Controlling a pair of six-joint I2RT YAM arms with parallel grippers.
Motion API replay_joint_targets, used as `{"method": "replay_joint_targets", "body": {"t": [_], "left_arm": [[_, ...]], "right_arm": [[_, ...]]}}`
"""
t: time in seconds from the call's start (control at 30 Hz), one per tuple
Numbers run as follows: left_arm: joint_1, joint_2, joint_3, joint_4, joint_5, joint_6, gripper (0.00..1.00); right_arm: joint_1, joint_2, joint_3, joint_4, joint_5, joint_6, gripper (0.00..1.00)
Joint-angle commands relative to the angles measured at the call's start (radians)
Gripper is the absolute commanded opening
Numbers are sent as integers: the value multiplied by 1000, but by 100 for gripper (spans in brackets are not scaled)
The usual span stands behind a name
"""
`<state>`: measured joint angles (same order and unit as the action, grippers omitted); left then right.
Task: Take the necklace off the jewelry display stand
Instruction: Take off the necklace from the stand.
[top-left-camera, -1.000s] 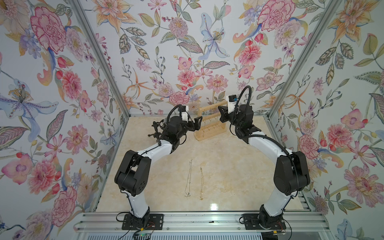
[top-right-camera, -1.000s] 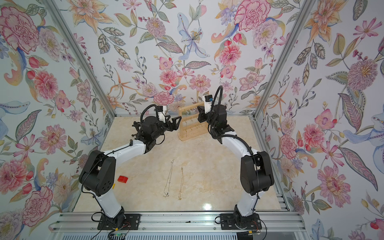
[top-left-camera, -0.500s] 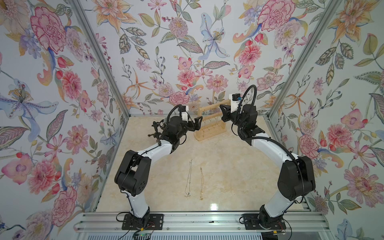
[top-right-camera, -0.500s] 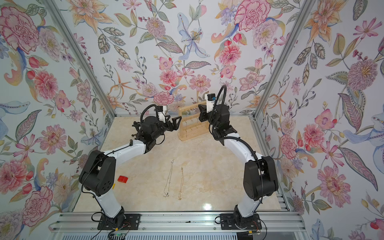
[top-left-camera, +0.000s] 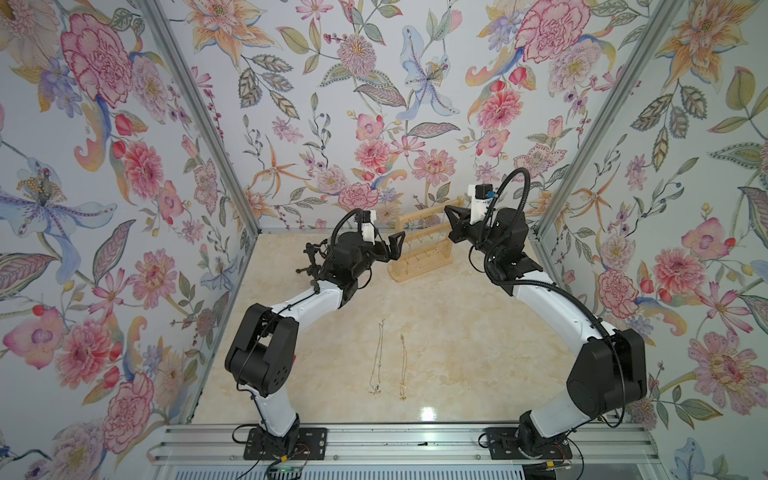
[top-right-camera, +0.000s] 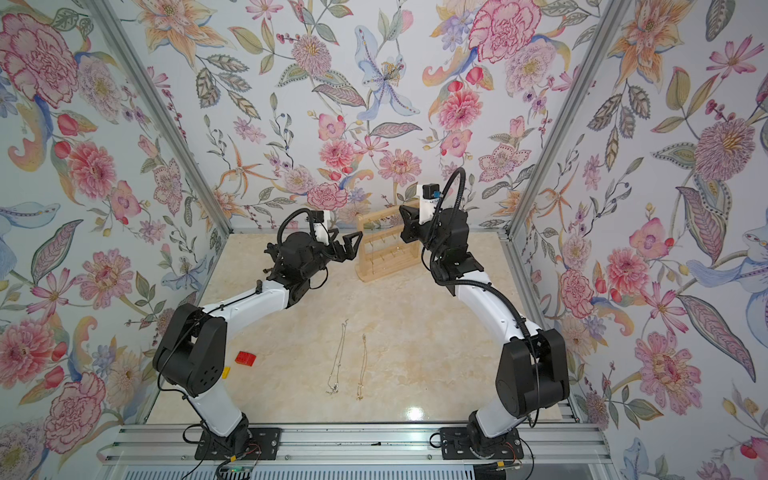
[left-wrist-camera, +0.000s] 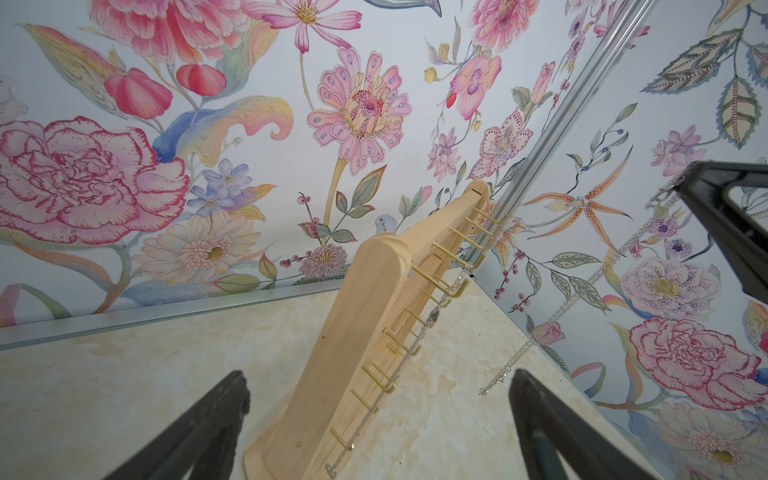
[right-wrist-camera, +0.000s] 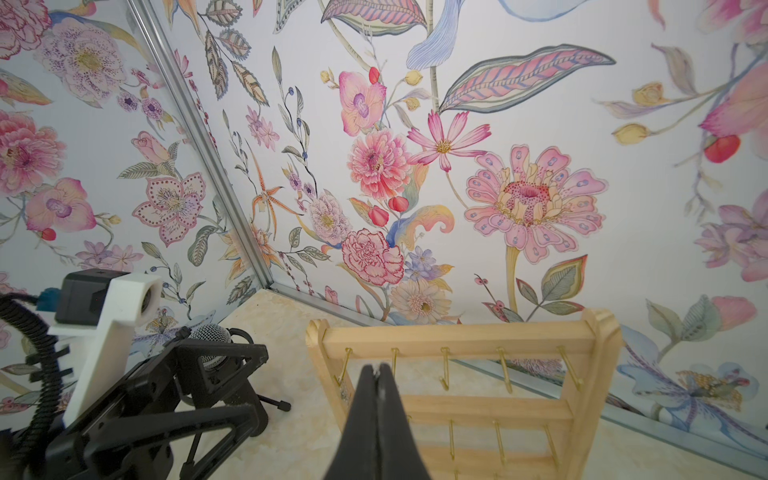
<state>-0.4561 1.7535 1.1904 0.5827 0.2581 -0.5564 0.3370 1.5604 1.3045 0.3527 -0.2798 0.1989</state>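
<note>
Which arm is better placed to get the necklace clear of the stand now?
Right. The right gripper is shut on a silver chain that hangs beside the jewelry display stand, so it likely only has to draw away. The left gripper is open and holds nothing.

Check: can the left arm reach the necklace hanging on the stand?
Probably yes: the open left gripper sits beside the jewelry display stand, and the silver necklace hangs exposed on its hooks. Another chain, dangling from the right gripper, could snag.
</note>
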Motion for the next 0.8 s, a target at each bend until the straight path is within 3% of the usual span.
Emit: {"method": "replay_joint_targets", "body": {"t": [0.0,0.37,0.63,0.77], "left_arm": [[14,-57,-27,25,-5,29,99],[12,-240,-98,13,-6,45,99],[-46,-392,-97,-84,108,101,99],[-83,-458,-123,-45,209,57,99]], "right_arm": [[0,-63,-26,-22,-7,23,0],[2,-208,-124,-71,-48,97,0],[11,-332,-211,-96,-79,124,0],[14,-388,-250,-108,-102,136,0]]}}
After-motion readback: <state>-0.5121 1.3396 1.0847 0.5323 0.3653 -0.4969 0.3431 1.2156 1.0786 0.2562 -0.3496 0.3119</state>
